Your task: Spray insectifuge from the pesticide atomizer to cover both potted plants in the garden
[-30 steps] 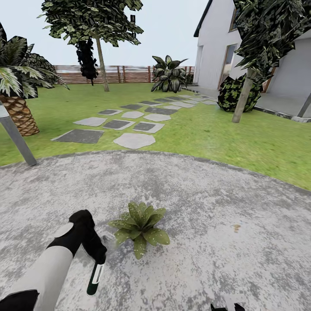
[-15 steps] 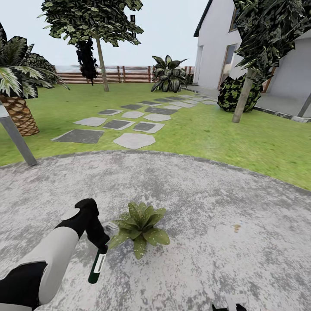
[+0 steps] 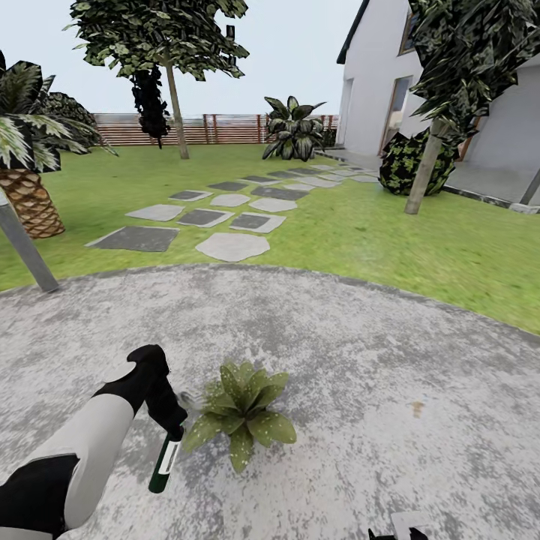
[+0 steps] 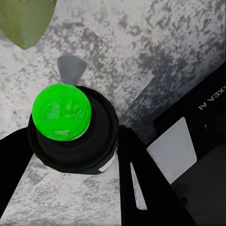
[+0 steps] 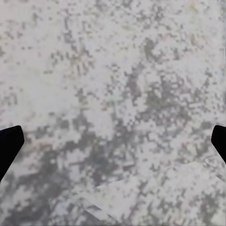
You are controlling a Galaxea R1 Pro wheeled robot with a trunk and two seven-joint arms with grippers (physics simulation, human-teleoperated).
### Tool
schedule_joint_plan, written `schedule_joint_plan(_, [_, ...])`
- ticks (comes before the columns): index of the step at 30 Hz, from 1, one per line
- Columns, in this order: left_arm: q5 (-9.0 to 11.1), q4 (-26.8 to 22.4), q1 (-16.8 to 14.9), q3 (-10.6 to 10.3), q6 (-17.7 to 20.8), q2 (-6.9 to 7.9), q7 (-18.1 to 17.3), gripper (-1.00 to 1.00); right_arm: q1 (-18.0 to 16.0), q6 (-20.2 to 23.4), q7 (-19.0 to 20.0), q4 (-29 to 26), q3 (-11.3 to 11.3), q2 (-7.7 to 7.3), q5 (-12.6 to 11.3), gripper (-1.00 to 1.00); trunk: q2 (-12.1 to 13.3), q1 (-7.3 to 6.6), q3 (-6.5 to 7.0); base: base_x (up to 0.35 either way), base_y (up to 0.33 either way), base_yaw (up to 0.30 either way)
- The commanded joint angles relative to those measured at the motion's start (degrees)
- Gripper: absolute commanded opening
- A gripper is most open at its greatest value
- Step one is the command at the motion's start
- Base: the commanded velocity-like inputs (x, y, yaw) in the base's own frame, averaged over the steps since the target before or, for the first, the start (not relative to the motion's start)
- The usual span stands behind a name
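Your left gripper (image 3: 174, 435) is clamped on the pesticide atomizer (image 3: 163, 465), which hangs below it as a slim dark bottle with a white label, tilted slightly, just above the mottled grey patio (image 3: 360, 360). In the left wrist view you look along the bottle's length: the pesticide atomizer (image 4: 70, 127) appears as a dark round body with a bright green disc on its near end, and the black fingers (image 4: 136, 174) press against it from both sides. The bottle is held just beside the potted plant (image 3: 241, 409), a broad-leaved green rosette with pale speckles that stands on the patio directly ahead of you; one of its leaves (image 4: 26, 21) enters the corner of the left wrist view. Your right gripper (image 5: 113, 141) is spread wide, its two dark fingertips (image 5: 9, 143) at opposite edges of the right wrist view with bare paving between them. Beyond the patio lie the lawn (image 3: 390, 225), stepping stones (image 3: 232, 245), a wooden fence (image 3: 217, 129), trees and a white house (image 3: 375, 82).
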Motion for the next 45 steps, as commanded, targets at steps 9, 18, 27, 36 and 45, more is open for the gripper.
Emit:
schedule_joint_plan(9, [-0.3, -0.8, 4.1, 0.5, -0.1, 4.92, -0.5, -1.0, -0.1, -0.1, -0.2, 0.0, 0.5, 0.09, -0.3, 1.0, 0.0, -0.01, -0.05, 0.002, 0.0, 0.0])
schedule_joint_plan(18, [10.6, -0.8, 11.2, 1.2, -2.6, 4.57, 16.1, -1.0, 0.0, -0.2, -0.1, 0.0, 0.6, 0.01, -0.3, 1.0, 0.0, -0.01, -0.05, -0.097, 0.0, 0.0])
schedule_joint_plan(27, [30.2, -0.7, 15.6, 1.2, -10.8, 4.95, 33.0, -1.0, -0.1, -0.1, 0.2, -0.3, 0.7, 0.16, -0.2, 1.0, 0.0, -0.01, -0.05, -0.329, 0.0, 0.0])
schedule_joint_plan(36, [31.4, -0.7, 16.5, 1.0, -28.2, 5.29, 33.1, -1.0, -0.2, 0.5, 9.0, -17.7, 7.1, 0.08, 10.9, 1.0, 0.0, -0.01, -0.05, -0.06, 0.0, 0.0])
schedule_joint_plan(45, [30.2, -0.9, 16.2, -2.3, -34.6, 4.96, 30.2, -1.0, -6.0, 2.8, 37.5, -23.7, 7.1, -0.02, 19.8, 1.0, 0.0, -0.01, -0.05, 0.0, 0.0, 0.0])
